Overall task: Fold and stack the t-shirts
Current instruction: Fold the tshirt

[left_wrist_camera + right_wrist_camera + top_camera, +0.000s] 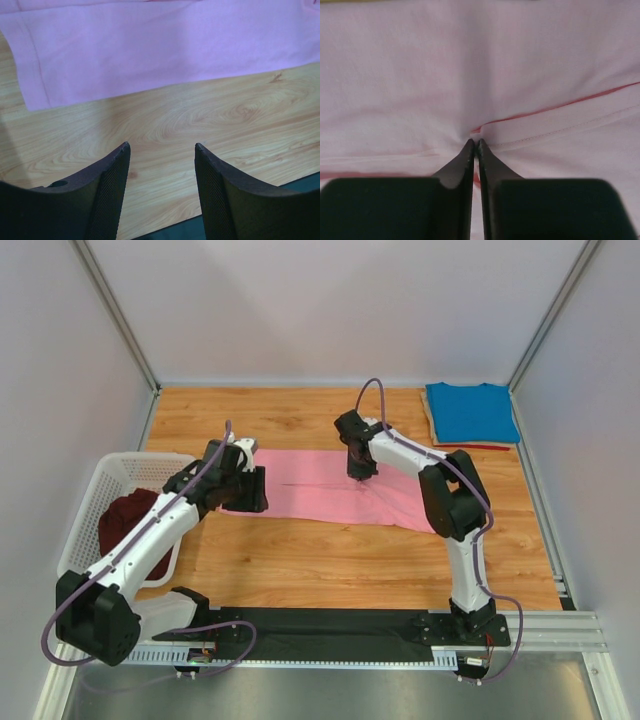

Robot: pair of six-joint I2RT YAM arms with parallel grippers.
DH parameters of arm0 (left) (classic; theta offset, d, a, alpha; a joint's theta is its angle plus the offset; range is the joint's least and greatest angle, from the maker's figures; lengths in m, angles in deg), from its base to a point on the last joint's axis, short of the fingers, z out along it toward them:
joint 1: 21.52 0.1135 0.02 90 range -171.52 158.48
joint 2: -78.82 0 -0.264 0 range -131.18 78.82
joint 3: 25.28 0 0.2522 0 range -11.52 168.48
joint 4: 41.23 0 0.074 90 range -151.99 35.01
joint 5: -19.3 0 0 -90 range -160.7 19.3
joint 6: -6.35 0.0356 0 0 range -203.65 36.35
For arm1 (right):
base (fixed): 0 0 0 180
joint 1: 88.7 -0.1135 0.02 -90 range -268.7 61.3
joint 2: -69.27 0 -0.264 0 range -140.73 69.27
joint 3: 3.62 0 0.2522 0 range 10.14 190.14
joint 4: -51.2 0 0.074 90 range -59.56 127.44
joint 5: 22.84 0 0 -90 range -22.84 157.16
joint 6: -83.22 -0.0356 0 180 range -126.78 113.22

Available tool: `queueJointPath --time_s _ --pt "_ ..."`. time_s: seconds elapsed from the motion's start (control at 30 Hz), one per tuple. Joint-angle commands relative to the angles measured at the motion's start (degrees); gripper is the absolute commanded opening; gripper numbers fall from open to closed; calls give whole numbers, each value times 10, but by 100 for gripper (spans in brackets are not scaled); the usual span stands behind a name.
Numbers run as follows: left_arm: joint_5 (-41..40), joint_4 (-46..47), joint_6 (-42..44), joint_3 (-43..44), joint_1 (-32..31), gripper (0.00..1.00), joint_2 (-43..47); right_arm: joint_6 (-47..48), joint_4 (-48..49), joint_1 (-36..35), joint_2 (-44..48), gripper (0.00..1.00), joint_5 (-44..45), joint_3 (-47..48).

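Observation:
The pink t-shirt (320, 495) lies flat as a long strip across the middle of the wooden table; it also shows in the left wrist view (150, 45) and fills the right wrist view (470, 65). My right gripper (358, 478) is shut on a pinch of the pink fabric by a hem seam (476, 142). My left gripper (245, 502) is open and empty over bare wood by the shirt's left end (161, 146). A folded blue t-shirt (470, 412) lies at the far right corner. The maroon t-shirt (135, 530) is bundled in the basket.
A white lattice basket (110, 475) stands at the table's left edge beside my left arm. A black mat (330, 630) runs along the near edge between the arm bases. White walls with metal posts close in the table on three sides.

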Motion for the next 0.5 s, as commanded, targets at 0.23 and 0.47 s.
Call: queueJointPath --time_s 0.23,0.47 --pt "87 53 -60 26 0 62 -98 -15 -25 35 163 41 -44 -87" --pt "64 82 -84 56 0 61 -205 -49 -5 158 334 43 -130 -306"
